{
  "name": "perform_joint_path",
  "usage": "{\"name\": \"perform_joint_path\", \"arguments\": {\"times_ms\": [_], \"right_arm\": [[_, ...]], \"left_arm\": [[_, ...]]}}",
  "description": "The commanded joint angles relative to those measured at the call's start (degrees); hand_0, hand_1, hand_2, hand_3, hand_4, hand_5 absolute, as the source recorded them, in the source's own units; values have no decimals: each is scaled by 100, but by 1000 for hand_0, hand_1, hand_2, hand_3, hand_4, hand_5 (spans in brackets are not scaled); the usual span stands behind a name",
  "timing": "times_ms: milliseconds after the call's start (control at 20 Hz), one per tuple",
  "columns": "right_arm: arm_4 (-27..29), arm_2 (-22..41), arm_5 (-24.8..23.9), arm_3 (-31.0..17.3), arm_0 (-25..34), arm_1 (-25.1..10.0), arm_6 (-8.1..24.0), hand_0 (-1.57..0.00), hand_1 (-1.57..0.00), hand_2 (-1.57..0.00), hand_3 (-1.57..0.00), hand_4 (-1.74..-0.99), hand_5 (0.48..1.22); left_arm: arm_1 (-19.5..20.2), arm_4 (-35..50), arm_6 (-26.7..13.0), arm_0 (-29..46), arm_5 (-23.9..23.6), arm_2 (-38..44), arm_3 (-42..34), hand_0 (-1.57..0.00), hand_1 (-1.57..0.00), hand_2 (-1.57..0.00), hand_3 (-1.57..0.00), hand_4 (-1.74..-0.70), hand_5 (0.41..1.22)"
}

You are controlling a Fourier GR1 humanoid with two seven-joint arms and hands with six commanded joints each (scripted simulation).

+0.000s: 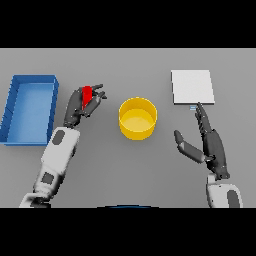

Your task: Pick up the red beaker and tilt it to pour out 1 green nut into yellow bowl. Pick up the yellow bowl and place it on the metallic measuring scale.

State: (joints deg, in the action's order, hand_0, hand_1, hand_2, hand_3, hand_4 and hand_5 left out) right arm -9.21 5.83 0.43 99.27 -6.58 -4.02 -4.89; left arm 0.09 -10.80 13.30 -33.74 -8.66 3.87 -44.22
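The red beaker stands left of centre, and my left hand has its fingers curled around it, hiding most of it. The yellow bowl sits upright in the middle of the table, to the right of that hand, with its inside looking bare. The metallic measuring scale lies flat at the back right. My right hand rests open below the scale, its straight fingers pointing up at the scale's near edge. No green nut shows.
A blue tray with raised walls lies at the far left, just beside my left forearm. Grey table stretches between the two arms in front of the bowl.
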Motion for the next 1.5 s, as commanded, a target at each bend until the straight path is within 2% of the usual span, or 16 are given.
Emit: {"name": "perform_joint_path", "arguments": {"times_ms": [0,200,350,750,850,950,1200,1350,1450], "right_arm": [[18,-15,20,18,-2,-31,15,1,1,1,1,-1251,641],[-101,-2,-35,-8,-21,-62,-78,1,1,1,1,-1238,643],[-143,37,-44,2,1,-44,-70,1,1,1,1,-1228,645],[-291,53,-106,-52,-27,-91,-319,1,1,1,1,-1219,661],[-357,66,-138,13,-13,-115,-279,1,1,1,1,-1210,664],[-363,56,-172,9,-30,-83,-130,1,1,1,1,-1199,658],[-361,95,-123,10,-16,-67,-83,1,1,1,1,-1178,663],[-313,81,-79,-36,76,-71,7,1,1,1,1,-1182,668],[-338,122,-69,44,-8,-70,-70,1,1,1,1,-1183,671]], "left_arm": [[3,126,24,25,99,48,-106,-1434,-1439,-1449,-1400,-1582,1171],[38,687,186,-44,541,231,-376,-1515,-1517,-1521,-1501,-1676,1144],[104,707,-56,-25,587,140,-732,-1542,-1543,-1545,-1535,-1708,1132],[414,217,-466,46,762,-334,-1369,-1556,-1557,-1558,-1553,-1724,1139],[567,-109,-611,16,778,-586,-1534,-1562,-1562,-1563,-1559,-1730,1134],[763,-499,-1014,-67,890,-909,-1709,-1565,-1565,-1566,-1563,-1734,1124],[1098,-1547,-1595,-485,1189,-1748,-1819,-1569,-1569,-1569,-1569,-1739,1129],[1274,-2112,-1761,-794,1472,-2220,-1788,-1570,-1570,-1570,-1570,-1740,1147],[1383,-2633,-1894,-970,1616,-2637,-1756,-1570,-1570,-1570,-1570,-1740,1174]]}}
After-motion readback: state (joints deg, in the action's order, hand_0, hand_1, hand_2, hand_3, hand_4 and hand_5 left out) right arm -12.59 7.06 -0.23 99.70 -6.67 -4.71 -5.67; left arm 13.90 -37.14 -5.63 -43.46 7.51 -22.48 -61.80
